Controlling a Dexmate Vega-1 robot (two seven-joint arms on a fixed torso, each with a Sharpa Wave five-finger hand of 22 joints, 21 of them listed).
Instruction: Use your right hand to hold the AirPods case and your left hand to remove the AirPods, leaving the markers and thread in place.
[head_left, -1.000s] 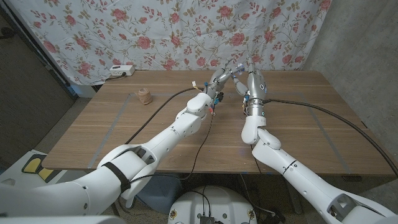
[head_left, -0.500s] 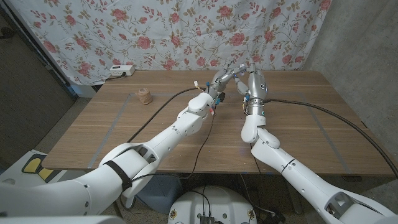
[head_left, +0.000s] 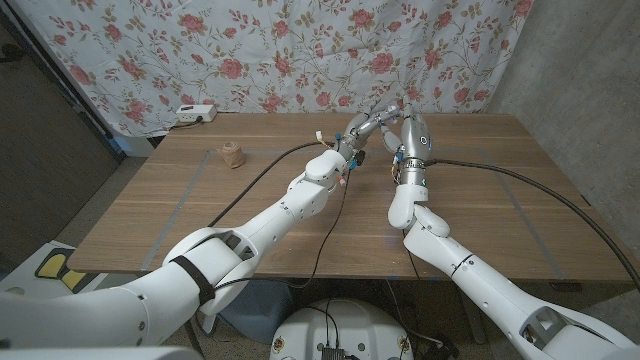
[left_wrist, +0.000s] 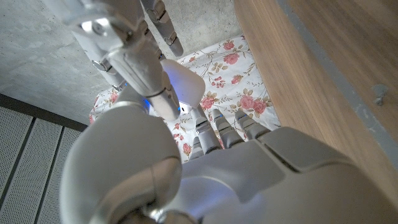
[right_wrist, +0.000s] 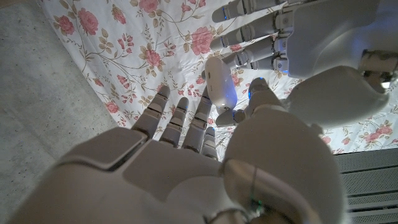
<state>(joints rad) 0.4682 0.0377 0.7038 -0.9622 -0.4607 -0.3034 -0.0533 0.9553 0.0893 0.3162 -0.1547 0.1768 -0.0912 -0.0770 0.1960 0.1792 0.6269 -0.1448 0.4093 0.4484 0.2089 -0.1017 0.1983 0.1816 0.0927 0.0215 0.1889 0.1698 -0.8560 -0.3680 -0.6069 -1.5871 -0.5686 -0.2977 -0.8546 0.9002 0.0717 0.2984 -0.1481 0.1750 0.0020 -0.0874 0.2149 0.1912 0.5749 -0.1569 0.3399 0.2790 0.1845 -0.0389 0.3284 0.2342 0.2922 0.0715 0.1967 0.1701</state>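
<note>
My right hand is raised above the far middle of the table close to the white AirPods case. The case also shows past the back of my left hand. That left hand is up close beside the right one, holding the case between thumb and fingers. Whether the lid is up is hidden. The spool of thread stands on the table's left part. Small coloured cable connectors show at my left wrist.
A white power strip lies at the table's far left edge against the floral curtain. Black cables run across the table from both wrists. The wooden table stretches bare to the right and front.
My left hand has edged rightwards, closer to the right hand. The right hand has stayed almost still.
</note>
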